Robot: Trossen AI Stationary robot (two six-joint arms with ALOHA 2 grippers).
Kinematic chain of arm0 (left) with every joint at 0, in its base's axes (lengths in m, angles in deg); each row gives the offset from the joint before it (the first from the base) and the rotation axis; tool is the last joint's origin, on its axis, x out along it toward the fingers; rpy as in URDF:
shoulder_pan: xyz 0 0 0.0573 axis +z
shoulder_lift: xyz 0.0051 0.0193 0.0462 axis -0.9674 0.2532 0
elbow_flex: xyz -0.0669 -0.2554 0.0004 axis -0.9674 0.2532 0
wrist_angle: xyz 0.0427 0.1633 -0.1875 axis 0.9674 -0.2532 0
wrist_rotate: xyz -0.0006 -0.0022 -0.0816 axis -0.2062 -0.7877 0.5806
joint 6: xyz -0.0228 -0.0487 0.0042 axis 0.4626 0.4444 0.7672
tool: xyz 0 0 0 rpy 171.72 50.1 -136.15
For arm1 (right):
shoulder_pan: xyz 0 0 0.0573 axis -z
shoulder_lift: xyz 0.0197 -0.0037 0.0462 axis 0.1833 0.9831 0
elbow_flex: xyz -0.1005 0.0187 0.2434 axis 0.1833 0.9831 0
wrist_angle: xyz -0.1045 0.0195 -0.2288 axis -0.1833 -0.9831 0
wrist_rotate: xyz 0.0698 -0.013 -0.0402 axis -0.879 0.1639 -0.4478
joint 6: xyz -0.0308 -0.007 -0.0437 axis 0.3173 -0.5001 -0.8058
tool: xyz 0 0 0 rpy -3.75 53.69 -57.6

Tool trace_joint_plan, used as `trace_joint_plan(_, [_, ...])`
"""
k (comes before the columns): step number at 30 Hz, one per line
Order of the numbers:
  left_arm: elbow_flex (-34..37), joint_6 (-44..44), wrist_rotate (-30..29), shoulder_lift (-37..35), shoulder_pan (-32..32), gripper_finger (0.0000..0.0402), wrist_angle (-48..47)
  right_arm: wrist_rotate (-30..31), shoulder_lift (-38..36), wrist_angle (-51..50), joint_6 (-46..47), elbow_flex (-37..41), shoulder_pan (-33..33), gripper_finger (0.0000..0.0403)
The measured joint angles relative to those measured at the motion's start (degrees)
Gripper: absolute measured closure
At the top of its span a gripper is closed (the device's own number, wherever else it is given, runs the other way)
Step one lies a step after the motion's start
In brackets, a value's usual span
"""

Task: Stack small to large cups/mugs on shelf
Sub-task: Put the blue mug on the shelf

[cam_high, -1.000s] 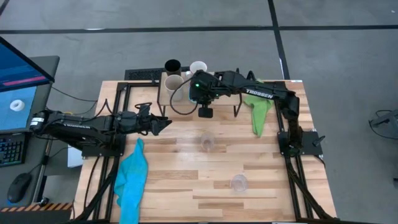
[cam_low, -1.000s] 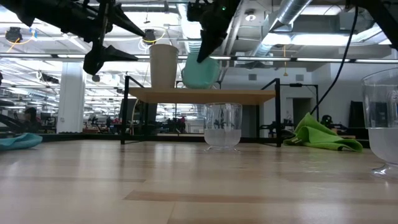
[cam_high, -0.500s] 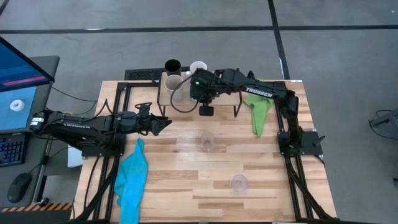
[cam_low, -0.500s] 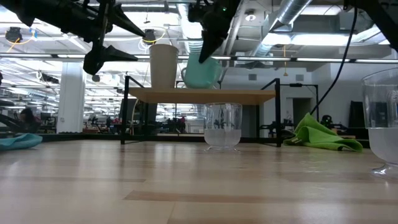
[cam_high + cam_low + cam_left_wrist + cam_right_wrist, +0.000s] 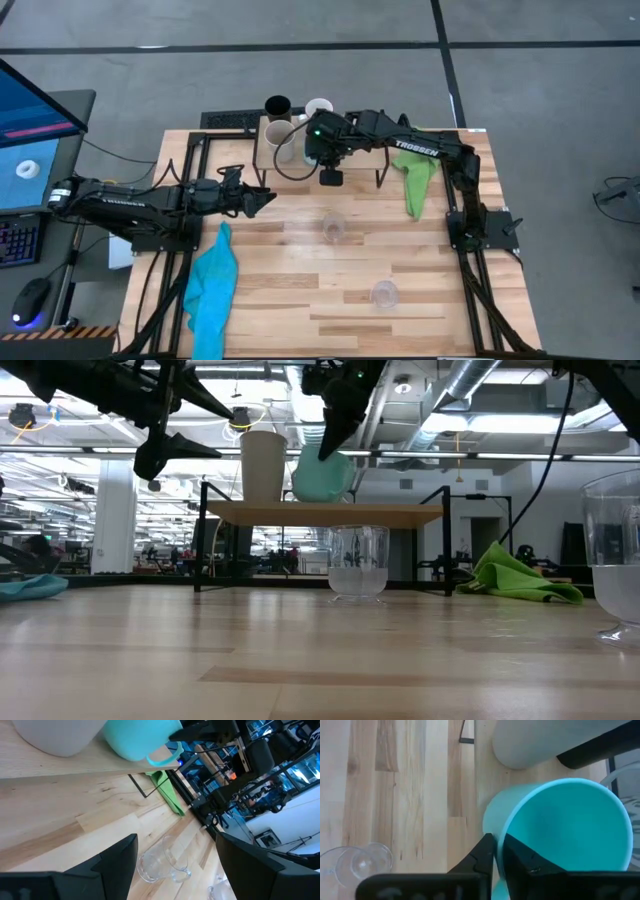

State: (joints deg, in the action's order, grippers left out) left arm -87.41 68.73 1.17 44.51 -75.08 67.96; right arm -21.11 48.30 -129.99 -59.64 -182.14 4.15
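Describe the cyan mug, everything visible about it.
The cyan mug is an opaque, smooth, matte turquoise vessel with a loop handle, empty inside as the right wrist view shows. It is tilted, not upright, at the shelf top beside the beige-grey cup; whether its base touches the board cannot be told. The right gripper pinches its rim, one finger inside and one outside the wall.

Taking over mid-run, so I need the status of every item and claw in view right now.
cyan mug: tilted over the shelf, rim pinched by the right claw
beige cup: upright on shelf
nearer clear glass: upright on table
farther clear glass: upright on table
left claw: open, empty
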Motion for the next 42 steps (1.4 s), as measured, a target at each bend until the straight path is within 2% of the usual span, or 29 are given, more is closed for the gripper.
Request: trace_joint_plan(42, [0.02, 0.05, 0.36, -0.02, 0.00, 0.0141, -0.62, -0.22, 0.00, 1.38, 0.07, 0.00, 1.18, 0.0341])
